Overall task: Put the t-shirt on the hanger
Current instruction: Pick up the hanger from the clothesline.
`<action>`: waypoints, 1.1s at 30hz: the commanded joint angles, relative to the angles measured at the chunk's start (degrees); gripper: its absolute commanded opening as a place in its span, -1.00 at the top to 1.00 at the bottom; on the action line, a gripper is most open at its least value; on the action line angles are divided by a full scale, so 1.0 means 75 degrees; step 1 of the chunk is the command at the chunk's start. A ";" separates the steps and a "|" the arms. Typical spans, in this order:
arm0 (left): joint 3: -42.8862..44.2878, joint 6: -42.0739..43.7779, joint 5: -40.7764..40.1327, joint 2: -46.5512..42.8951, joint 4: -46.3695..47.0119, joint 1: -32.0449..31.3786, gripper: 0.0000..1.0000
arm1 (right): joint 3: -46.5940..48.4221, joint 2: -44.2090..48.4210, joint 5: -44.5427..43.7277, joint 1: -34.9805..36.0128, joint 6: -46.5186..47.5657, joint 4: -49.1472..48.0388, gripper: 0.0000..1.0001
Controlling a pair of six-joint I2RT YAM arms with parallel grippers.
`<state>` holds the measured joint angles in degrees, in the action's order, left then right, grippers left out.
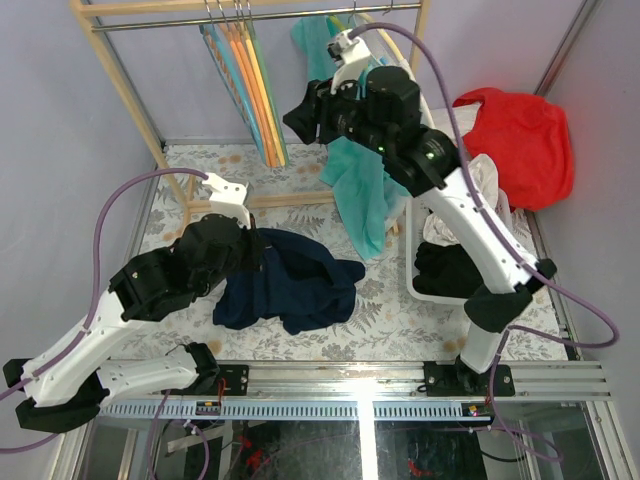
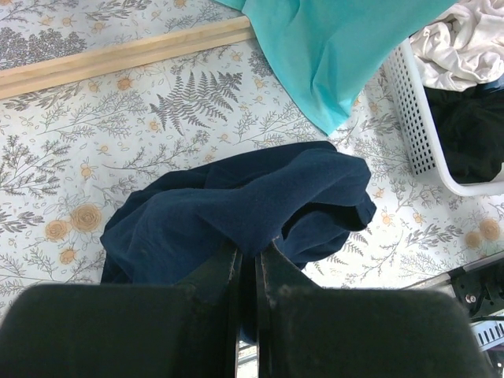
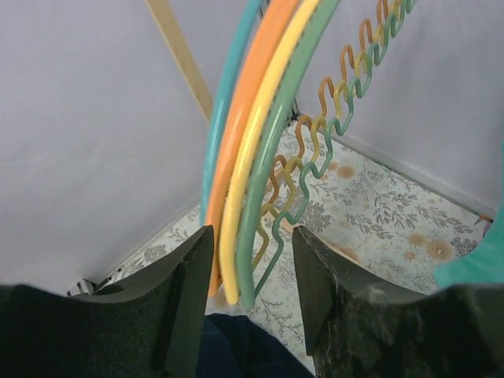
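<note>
Navy t-shirt (image 2: 236, 205), bunched by the bench's (image 1: 400, 320) near edge, is pinched in my left gripper (image 2: 248, 260). My right gripper (image 3: 250, 236) gapes around the hanger (image 3: 272, 157), whose top is cut off in the wrist view.

left hand (image 2: 248, 268) clamped on crumpled navy t-shirt (image 2: 236, 206)

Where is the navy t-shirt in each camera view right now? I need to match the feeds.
Top external: the t-shirt lies crumpled on the table, low of centre.
Left wrist: it fills the middle, its near fold pinched in the left gripper.
Right wrist: only a dark blue sliver at the bottom edge, probably the shirt.
Shared landmark: the floral table cover.
</note>
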<state>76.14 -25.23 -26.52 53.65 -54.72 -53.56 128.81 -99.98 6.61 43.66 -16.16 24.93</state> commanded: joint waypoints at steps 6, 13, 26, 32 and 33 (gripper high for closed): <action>0.0299 0.0036 0.0078 -0.0185 0.0491 0.0027 1.00 | 0.1319 -0.1157 -0.0203 -0.0021 0.0039 -0.0353 -0.01; 0.0308 0.0071 0.0026 -0.0305 0.0409 0.0038 1.00 | 0.1512 -0.1607 -0.0149 -0.0029 -0.0120 -0.0463 -0.02; 0.0344 0.0177 -0.0039 -0.0399 0.0369 0.0040 1.00 | 0.1594 -0.1962 -0.1321 -0.0014 0.0198 -0.0506 -0.07; 0.0364 0.0205 -0.0053 -0.0413 0.0358 0.0046 1.00 | 0.1343 -0.1730 -0.1939 0.0030 0.0505 -0.0629 -0.07; 0.0360 0.0211 -0.0060 -0.0409 0.0358 0.0039 1.00 | 0.1306 -0.1692 -0.2014 0.0043 0.0565 -0.0661 -0.07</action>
<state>76.90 -24.67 -26.09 51.35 -54.81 -53.56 138.50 -115.44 -3.51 43.66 -14.70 23.51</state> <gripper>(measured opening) 0.022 0.535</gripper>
